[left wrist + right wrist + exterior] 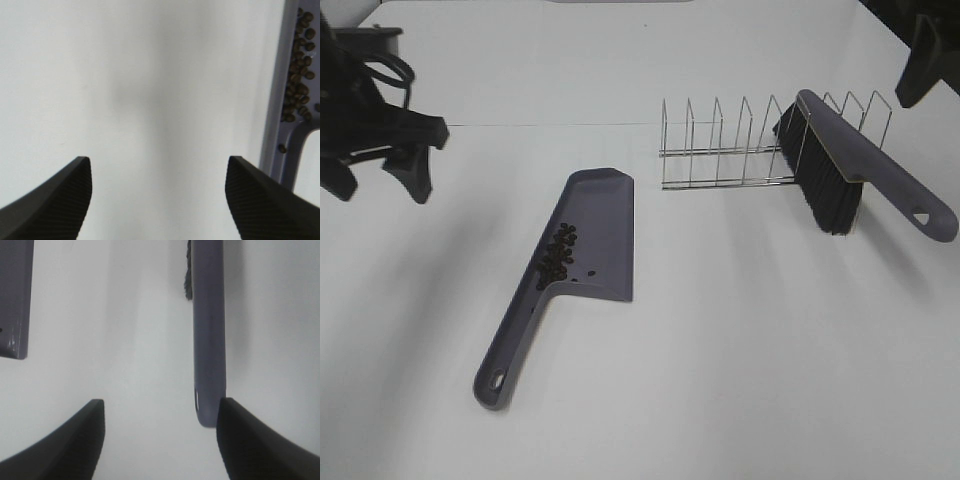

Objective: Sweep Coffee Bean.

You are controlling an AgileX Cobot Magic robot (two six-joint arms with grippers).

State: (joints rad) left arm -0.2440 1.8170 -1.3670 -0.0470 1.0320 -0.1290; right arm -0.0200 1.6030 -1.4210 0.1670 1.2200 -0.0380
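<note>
coffee bean [556, 258]: small dark pile lying in the purple dustpan [603, 215], near its handle | brush [840, 170]: leaning on wire rack [720, 145], beside dustpan | left gripper [159, 192]: jaws apart, holding nothing | right gripper [160, 435]: jaws apart, holding nothing, above the brush handle

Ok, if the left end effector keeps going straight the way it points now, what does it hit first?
Probably just the bare table. The open left end effector has only white surface between and ahead of its fingers. The dustpan with the coffee beans sits off to one side of that line, though depth is unclear.
</note>
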